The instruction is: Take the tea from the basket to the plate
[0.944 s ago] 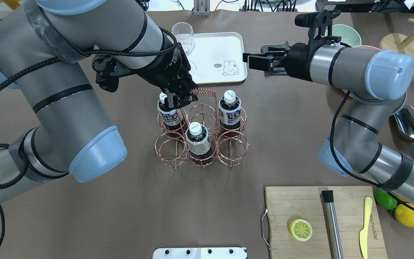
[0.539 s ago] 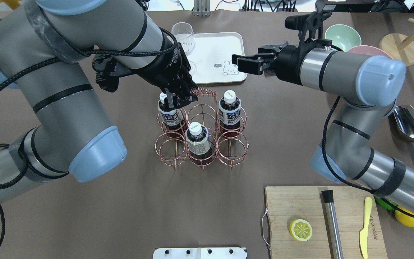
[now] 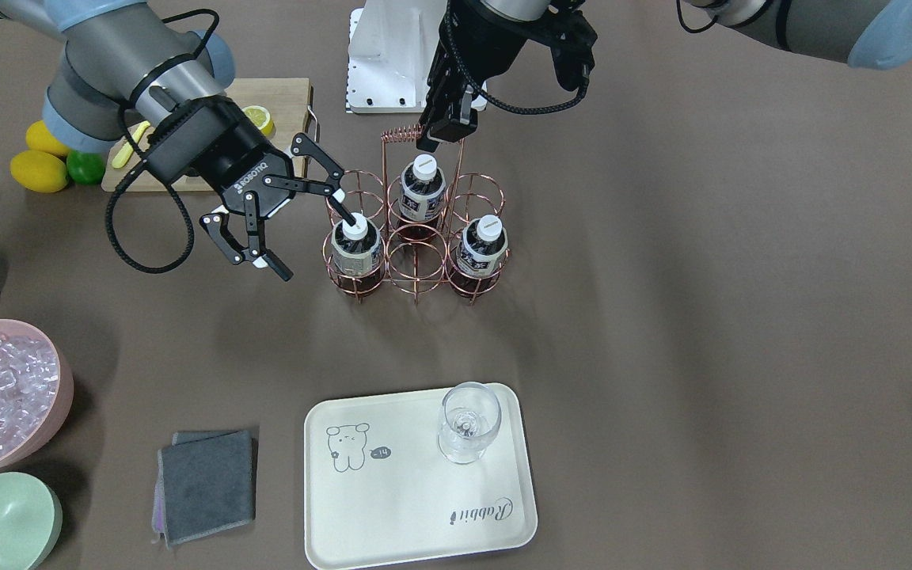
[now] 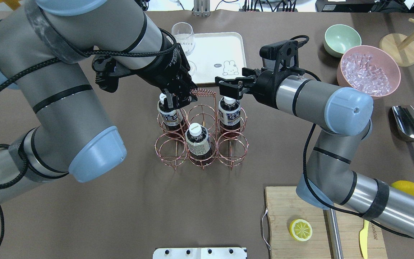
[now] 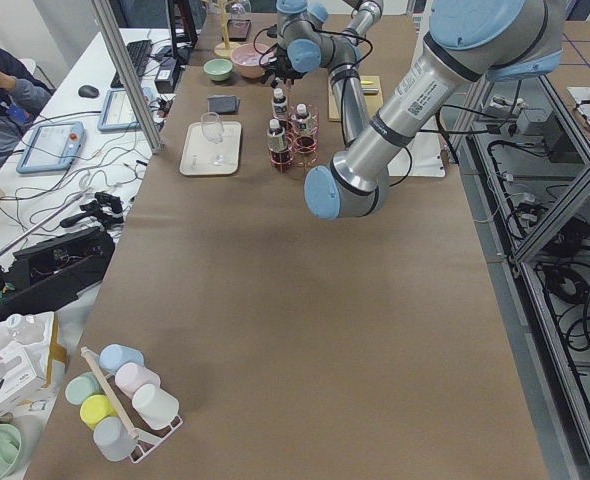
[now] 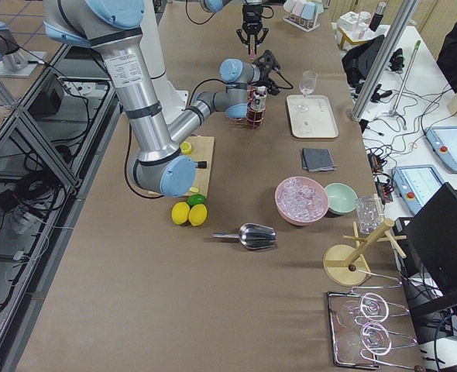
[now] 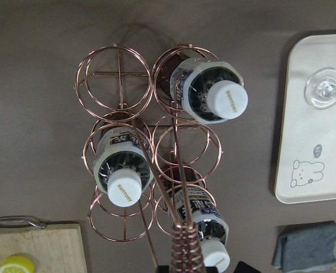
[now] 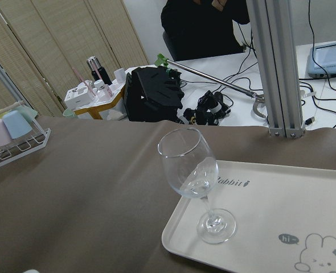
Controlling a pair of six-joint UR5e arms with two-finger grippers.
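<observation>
The right pincer (image 3: 313,247) is hanging spread at the basket (image 3: 416,290), 1 finger partly hiding the cap of the tea (image 3: 355,252) standing in its corner ring. The left pincer (image 3: 440,136) is crowding the basket's handle; I cannot tell its grip. The plate (image 3: 416,483) is lying well apart from the basket, table (image 3: 662,317) showing between.

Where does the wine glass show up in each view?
Front-facing: wine glass, lower centre.
Overhead: glass, top centre.
Exterior left: glass, upper left.
Exterior right: glass, upper right.
Left wrist: glass, right edge.
Right wrist: glass, centre.
Landmark: it stands on the cream tray.

Overhead + front cams opposite, both on basket (image 4: 203,92).
</observation>
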